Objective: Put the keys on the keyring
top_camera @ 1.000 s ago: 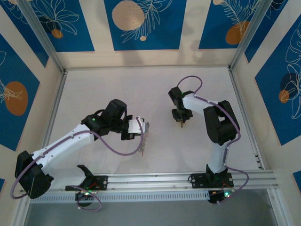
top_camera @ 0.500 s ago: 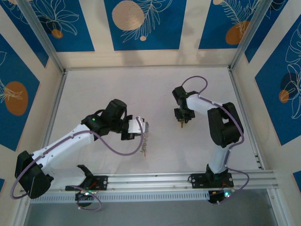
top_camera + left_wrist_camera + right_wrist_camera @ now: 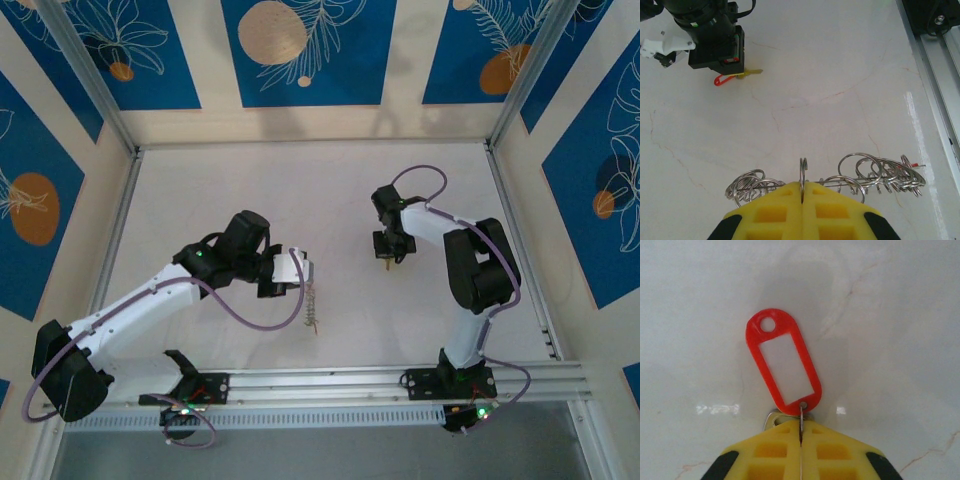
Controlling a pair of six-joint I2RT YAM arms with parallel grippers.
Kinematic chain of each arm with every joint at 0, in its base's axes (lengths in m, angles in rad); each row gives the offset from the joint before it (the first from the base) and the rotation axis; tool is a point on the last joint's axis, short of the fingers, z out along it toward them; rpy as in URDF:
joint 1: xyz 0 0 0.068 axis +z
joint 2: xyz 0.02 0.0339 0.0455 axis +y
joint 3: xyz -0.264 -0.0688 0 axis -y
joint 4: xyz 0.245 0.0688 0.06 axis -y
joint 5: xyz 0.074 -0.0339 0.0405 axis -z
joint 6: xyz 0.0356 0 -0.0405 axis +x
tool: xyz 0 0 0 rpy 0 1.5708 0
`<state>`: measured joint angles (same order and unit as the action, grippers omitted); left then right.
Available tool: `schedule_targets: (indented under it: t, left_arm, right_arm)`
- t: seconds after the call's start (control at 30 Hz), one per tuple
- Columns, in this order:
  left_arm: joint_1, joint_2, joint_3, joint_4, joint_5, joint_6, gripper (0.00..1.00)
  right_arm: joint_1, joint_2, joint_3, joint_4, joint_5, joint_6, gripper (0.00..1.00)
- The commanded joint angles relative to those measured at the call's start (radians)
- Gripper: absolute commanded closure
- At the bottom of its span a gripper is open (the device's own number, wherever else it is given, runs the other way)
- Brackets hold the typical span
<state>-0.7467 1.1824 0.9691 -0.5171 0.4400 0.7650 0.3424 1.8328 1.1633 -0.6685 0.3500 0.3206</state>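
On the table [image 3: 220,190], the left gripper [image 3: 306,272] sits left of centre and the right gripper [image 3: 386,258] right of centre, well apart. The keyring [image 3: 802,169] stands upright between the left gripper's closed fingertips, with other rings [image 3: 880,172] bunched on either side of it. Well ahead of it, the right gripper is low over the table, closed on the wire loop at the near end of a key tag [image 3: 783,362]. The tag stretches away from the fingers. A key [image 3: 771,418] lies under the tag's near end.

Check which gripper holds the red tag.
The right gripper, pinching the thin wire on the red tag; the left gripper pinches a silver ring instead.
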Motion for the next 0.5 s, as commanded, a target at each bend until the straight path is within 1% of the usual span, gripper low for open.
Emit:
schedule_targets:
  t: [0.0, 0.13, 0.23, 0.33, 0.47]
  left_arm:
    - [-0.008, 0.004, 0.011, -0.008, 0.023, -0.001, 1.00]
    - [-0.008, 0.006, 0.010, -0.002, 0.023, -0.006, 1.00]
    - [-0.008, 0.005, 0.008, 0.005, 0.019, -0.011, 1.00]
    - [-0.008, 0.006, 0.008, 0.009, 0.017, -0.016, 1.00]
    - [-0.007, -0.004, 0.002, 0.016, 0.011, -0.016, 1.00]
  right_arm:
    - [-0.006, -0.045, -0.027, 0.020, -0.021, -0.001, 0.95]
    - [-0.003, -0.086, -0.048, 0.050, -0.032, -0.035, 0.97]
    - [0.014, -0.147, -0.094, 0.106, -0.058, -0.098, 0.97]
    - [0.038, -0.237, -0.169, 0.208, -0.132, -0.179, 0.99]
    - [0.078, -0.373, -0.285, 0.387, -0.163, -0.247, 1.00]
